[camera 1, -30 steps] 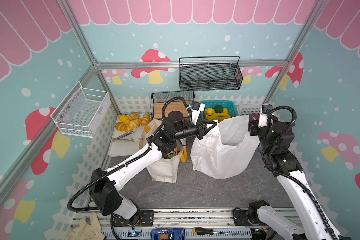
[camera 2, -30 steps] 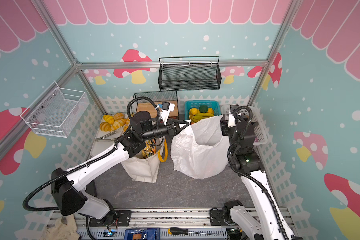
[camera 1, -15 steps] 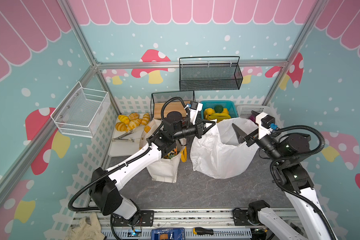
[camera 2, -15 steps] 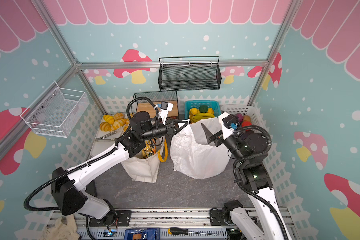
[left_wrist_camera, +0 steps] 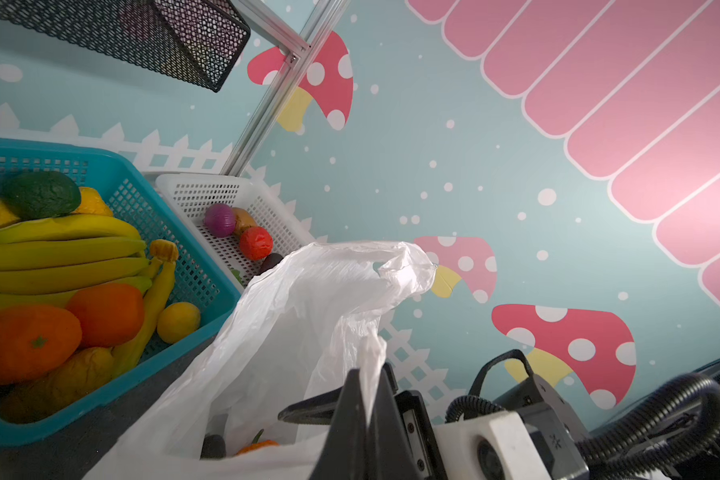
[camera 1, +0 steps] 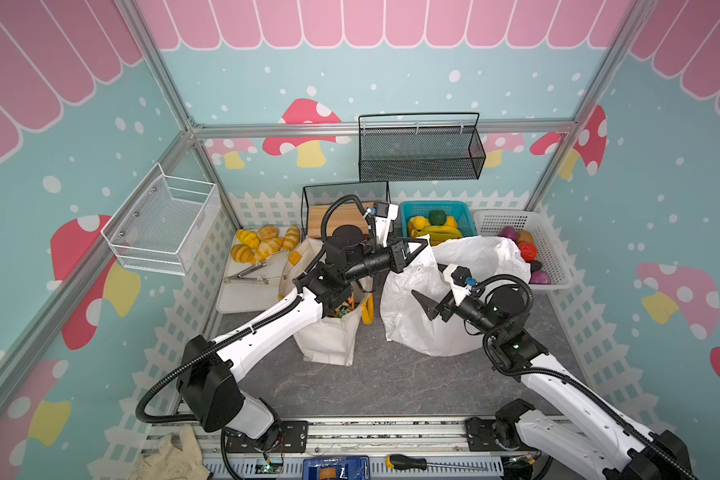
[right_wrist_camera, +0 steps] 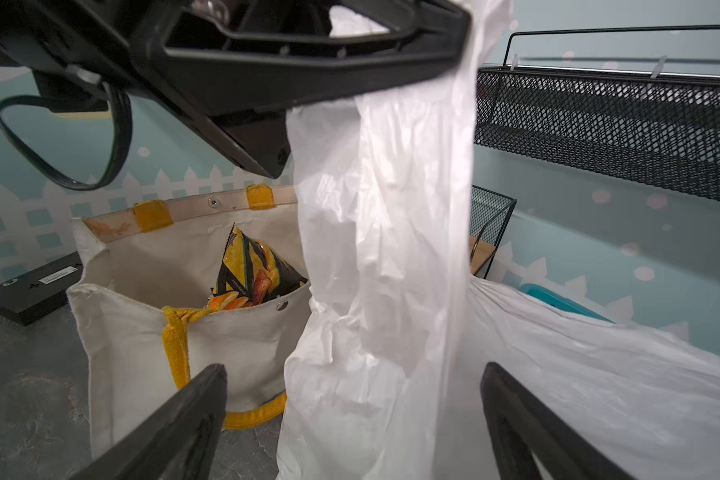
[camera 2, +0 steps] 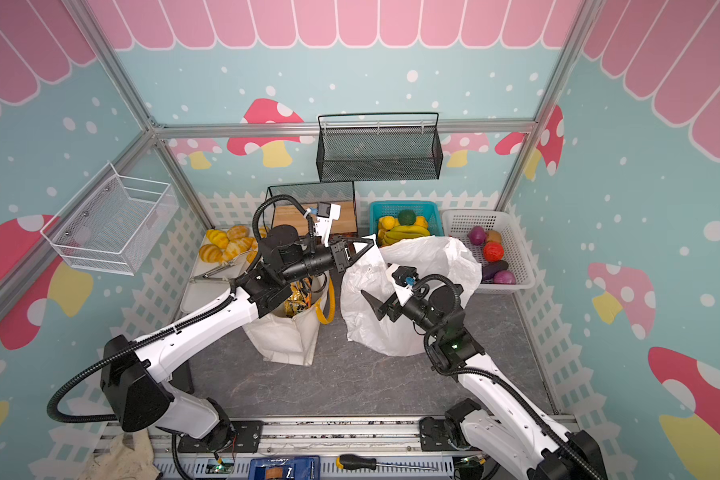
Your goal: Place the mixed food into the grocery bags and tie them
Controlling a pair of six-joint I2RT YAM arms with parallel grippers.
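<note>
At the bench's middle, toward its back edge, the white bag (camera 1: 408,336) stands with one rim strip (right_wrist_camera: 383,187) raised and pinched in the closed left jaws. The right jaws gape wide, with that strip hanging ahead of their gap, ungripped. Just left of the bag, the tote (camera 1: 329,336) holds a gold-black packet (right_wrist_camera: 246,266).
</note>
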